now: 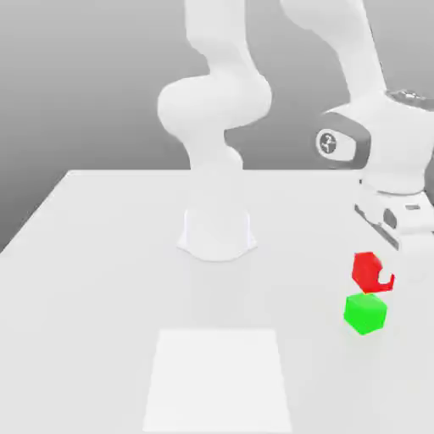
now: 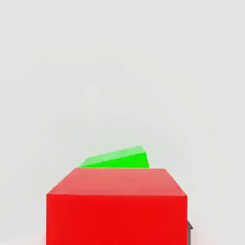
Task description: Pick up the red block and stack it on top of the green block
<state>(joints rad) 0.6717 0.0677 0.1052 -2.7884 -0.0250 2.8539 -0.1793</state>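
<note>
The red block (image 1: 365, 269) sits at the exterior view's right, between the white fingers of my gripper (image 1: 377, 269), which is shut on it. One finger covers part of the block's right side. Just below it in that view is the green block (image 1: 365, 313), resting on the white table (image 1: 102, 254). Their outlines meet, and I cannot tell whether they touch. In the hand view the red block (image 2: 116, 210) is very close, with the green block (image 2: 117, 158) partly hidden behind it. A dark finger pad (image 2: 190, 232) shows at the red block's side.
The arm's white base (image 1: 217, 233) stands at the middle of the table. A lighter square patch (image 1: 217, 377) lies on the table surface toward the front. The table's left edge runs diagonally at the exterior view's left.
</note>
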